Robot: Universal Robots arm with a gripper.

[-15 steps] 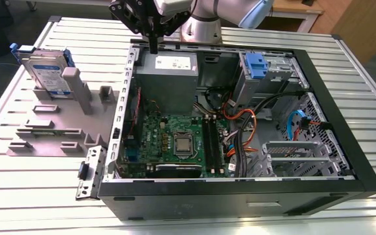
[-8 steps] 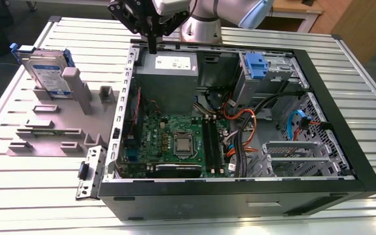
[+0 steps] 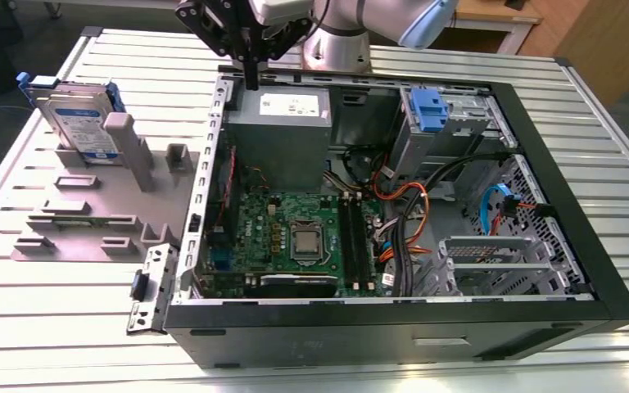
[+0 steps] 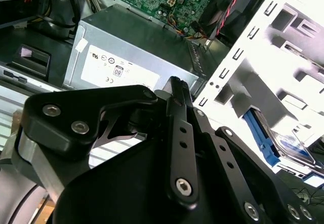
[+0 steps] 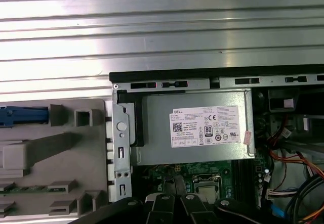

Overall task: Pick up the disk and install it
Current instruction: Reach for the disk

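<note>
The black end effector [image 3: 252,80], fingers pressed together on nothing, hangs just above the grey metal box with a white sticker [image 3: 282,123] in the open black computer case [image 3: 402,344]. Well apart from it, toward the exterior view's left, the silver blue-framed disk [image 3: 79,123] stands upright in a grey plastic holder [image 3: 173,196] on the ribbed metal worktop [image 3: 52,327].

table [image 3: 609,123]: ribbed shiny metal | disk [image 3: 74,123]: blue plastic frame | holder [image 3: 74,221]: matt grey plastic
</note>
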